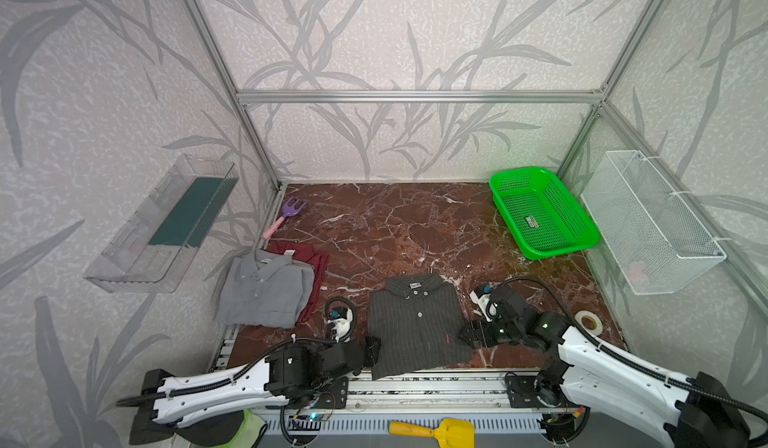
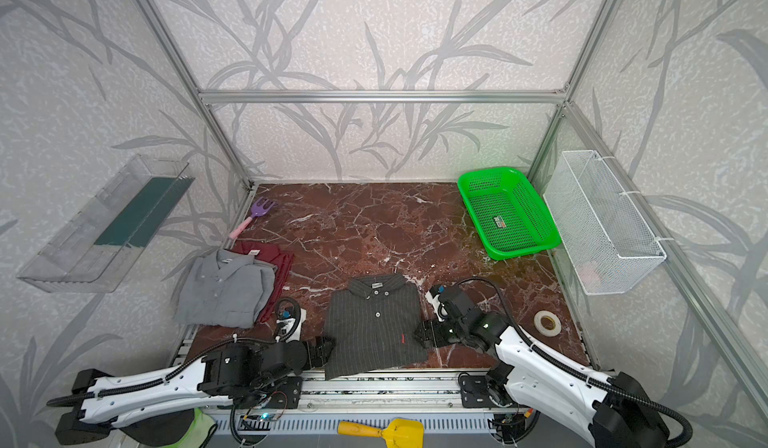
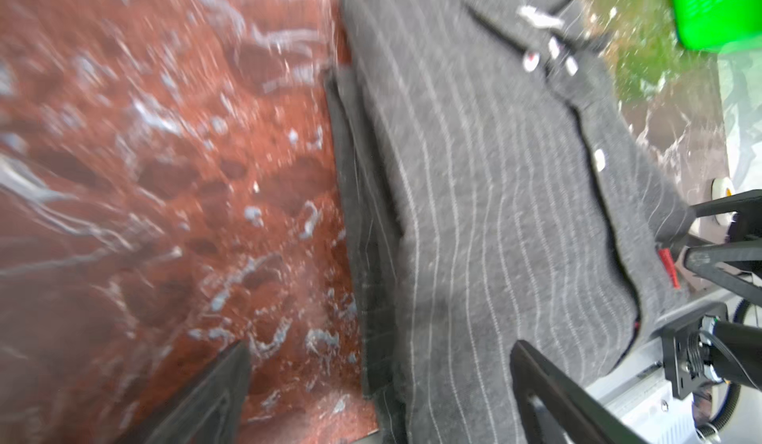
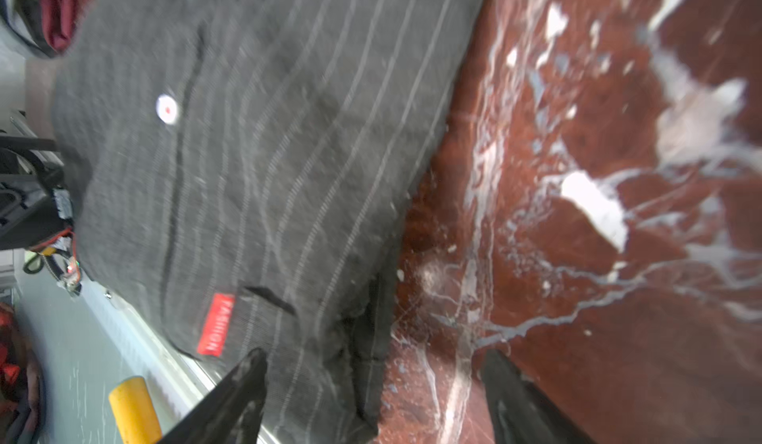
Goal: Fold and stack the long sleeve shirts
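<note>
Left gripper (image 1: pixel 372 351) and right gripper (image 1: pixel 466 335) both have jaws apart with nothing clamped. Each sits astride a side edge of the folded pinstriped shirt (image 1: pixel 417 325), which lies collar-away at the table's (image 1: pixel 415 225) near edge, hem over the rail (image 1: pixel 436 383). Only legible text is a red tag (image 4: pixel 215 324) reading "FASHION" near its hem; its white neck label (image 1: pixel 415 285) is unreadable. Count: three shirts, that one plus the grey shirt (image 1: pixel 266 290) lying on the dark red shirt (image 1: pixel 318 267) at left; one green basket (image 1: pixel 569 209), sticker unreadable; one tape roll (image 1: pixel 581 316).
</note>
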